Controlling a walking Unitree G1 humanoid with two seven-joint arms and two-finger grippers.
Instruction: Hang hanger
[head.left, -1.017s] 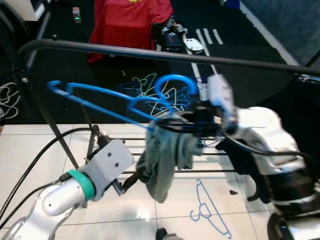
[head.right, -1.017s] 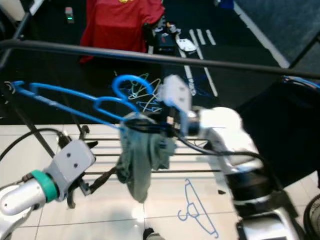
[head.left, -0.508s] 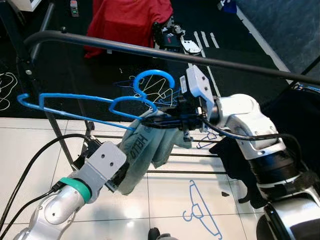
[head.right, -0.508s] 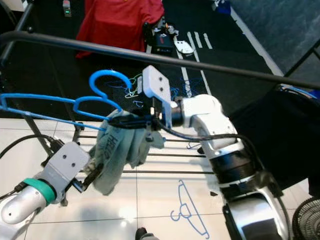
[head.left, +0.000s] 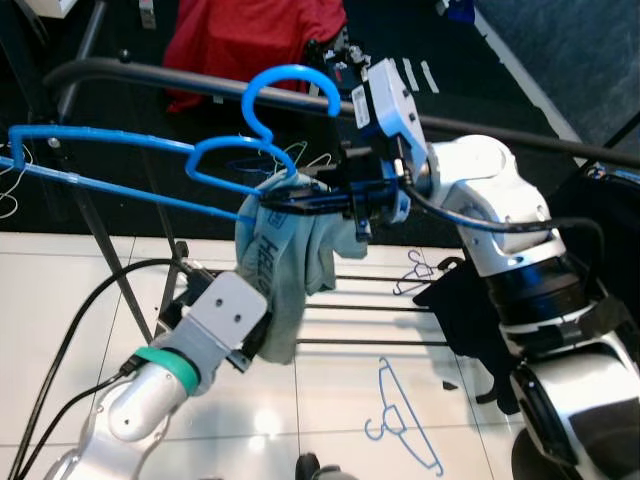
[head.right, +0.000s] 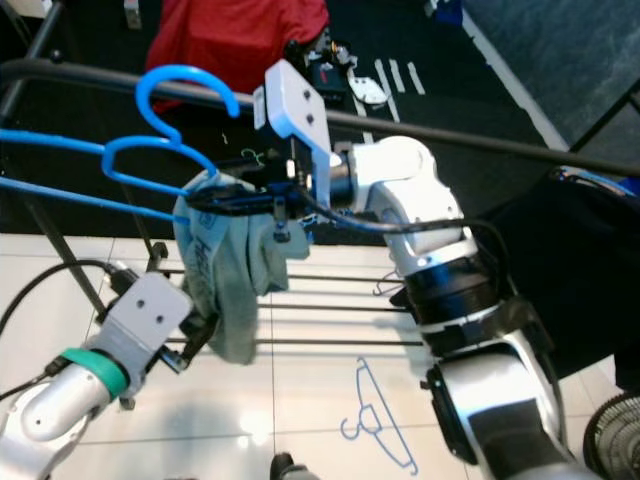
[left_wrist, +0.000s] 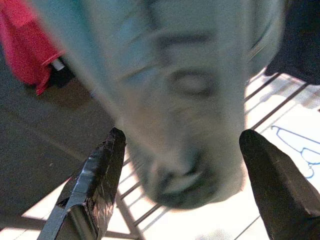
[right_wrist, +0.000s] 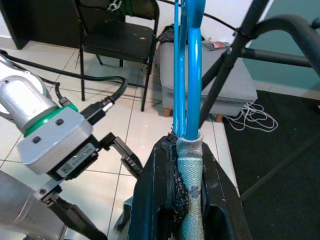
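Observation:
A blue hanger (head.left: 100, 140) carries a grey-green garment (head.left: 285, 270) bunched at its neck. My right gripper (head.left: 285, 203) is shut on the hanger's neck and the cloth there, as the right wrist view (right_wrist: 186, 150) also shows. The hanger's hook (head.left: 295, 70) is up at the black rail (head.left: 180, 84) and crosses it in the picture; I cannot tell whether they touch. My left gripper (head.left: 258, 345) is open just below, at the garment's hanging end. In the left wrist view its fingers (left_wrist: 95, 180) stand wide apart with the blurred cloth (left_wrist: 185, 100) close in front.
A red garment (head.left: 250, 35) hangs behind the rail. Another blue hanger (head.left: 400, 425) lies on the white tiles. A dark garment (head.left: 470, 310) hangs at the right by the rack's low bars (head.left: 380, 310). Black cables (head.left: 70, 320) trail at the left. A fan (head.right: 615, 440) stands at the bottom right.
My right gripper has lifted the hanger and garment up and to the left, bringing the hook from below the rail to its height. The left gripper has stayed under the garment.

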